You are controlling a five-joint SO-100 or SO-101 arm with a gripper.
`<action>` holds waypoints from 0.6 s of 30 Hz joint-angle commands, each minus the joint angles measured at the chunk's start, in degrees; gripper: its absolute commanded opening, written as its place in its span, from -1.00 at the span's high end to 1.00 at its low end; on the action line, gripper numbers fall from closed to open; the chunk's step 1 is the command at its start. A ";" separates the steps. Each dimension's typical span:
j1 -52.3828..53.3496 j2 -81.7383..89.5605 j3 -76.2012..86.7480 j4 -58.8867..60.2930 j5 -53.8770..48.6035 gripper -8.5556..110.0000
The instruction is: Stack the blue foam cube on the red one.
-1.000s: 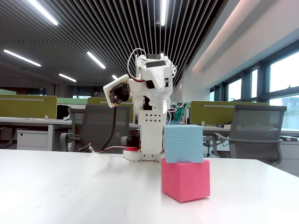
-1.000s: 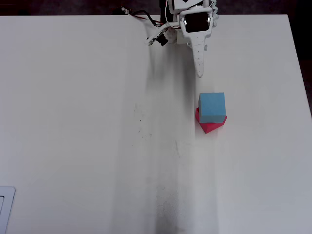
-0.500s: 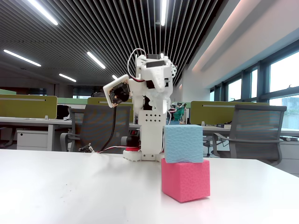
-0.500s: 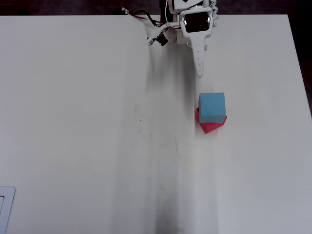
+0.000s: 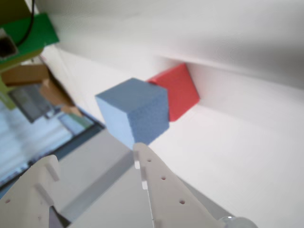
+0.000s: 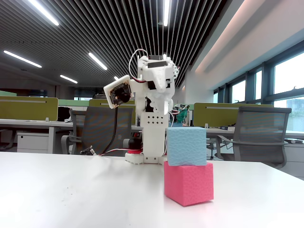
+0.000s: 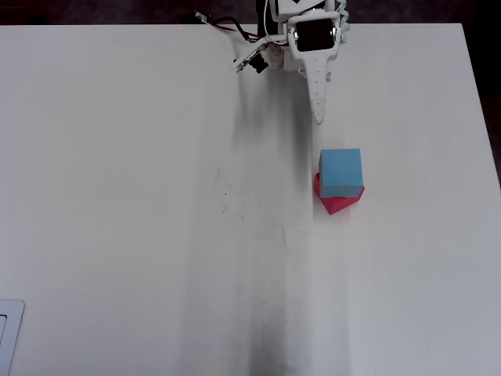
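Observation:
The blue foam cube (image 6: 186,146) rests on top of the red one (image 6: 188,182), turned a little so the red cube's corners stick out beneath it (image 7: 338,204). Both cubes also show in the wrist view, the blue cube (image 5: 135,112) in front of the red one (image 5: 175,91). My gripper (image 7: 318,117) is drawn back toward the arm base, apart from the stack and touching neither cube. In the wrist view the gripper (image 5: 93,154) stands open, with a gap between its fingertips and nothing in it.
The white arm (image 6: 152,118) stands folded at the table's far edge behind the stack. Red and black cables (image 7: 227,23) lie beside its base. The table's right edge (image 7: 479,117) runs close to the cubes. Office chairs and desks fill the background.
The cubes have not moved. The gripper has drawn back slightly toward the base, and the wrist camera has risen a little in the fixed view.

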 commanded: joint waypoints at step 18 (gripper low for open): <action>-0.44 0.26 -1.76 0.44 -1.32 0.55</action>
